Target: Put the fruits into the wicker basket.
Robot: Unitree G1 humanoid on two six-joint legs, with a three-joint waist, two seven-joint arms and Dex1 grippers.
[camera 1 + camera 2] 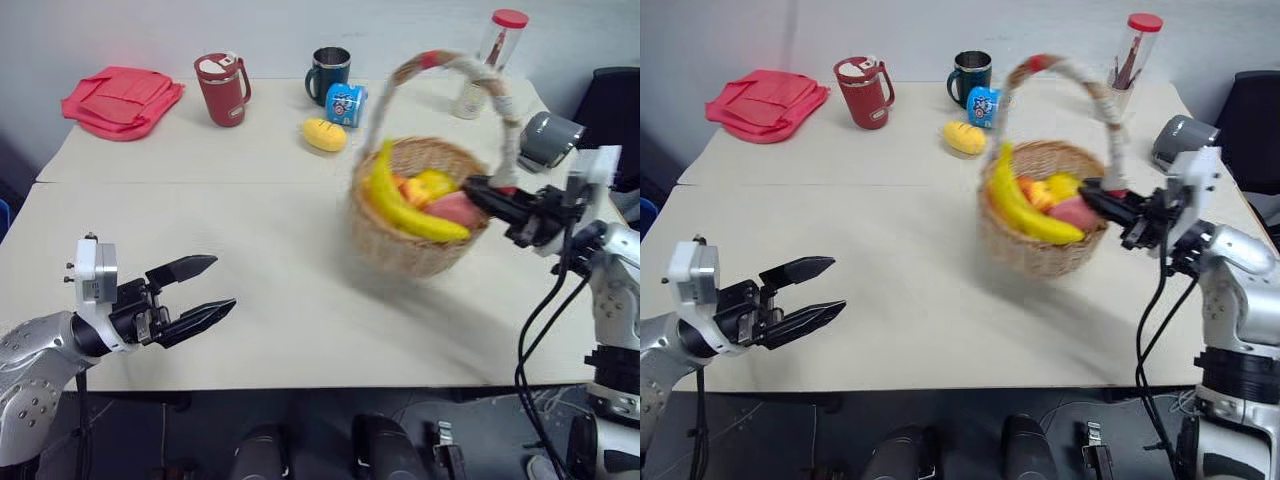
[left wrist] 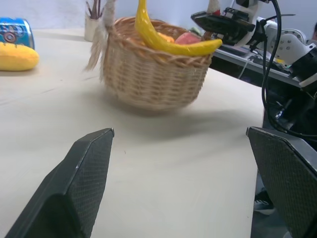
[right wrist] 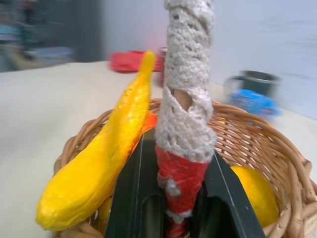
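Right fingers point(image 3: 181, 208) clamp the wicker basket point(image 1: 410, 235) handle's base; left fingers point(image 1: 195, 290) gape, holding nothing.

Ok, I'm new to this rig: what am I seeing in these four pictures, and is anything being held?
Two pictures come from the humanoid robot's head, looking down over a pale table. The other two come from cameras on its wrists, looking along each gripper.

The right gripper is shut on the red-banded foot of the wicker basket handle. The basket holds a banana, a peach and other yellow-orange fruit. The left gripper is open and empty over the table.

Farther back lie a yellow fruit, a blue can, a red mug, a dark mug, a red folded item and a red-lidded jar.
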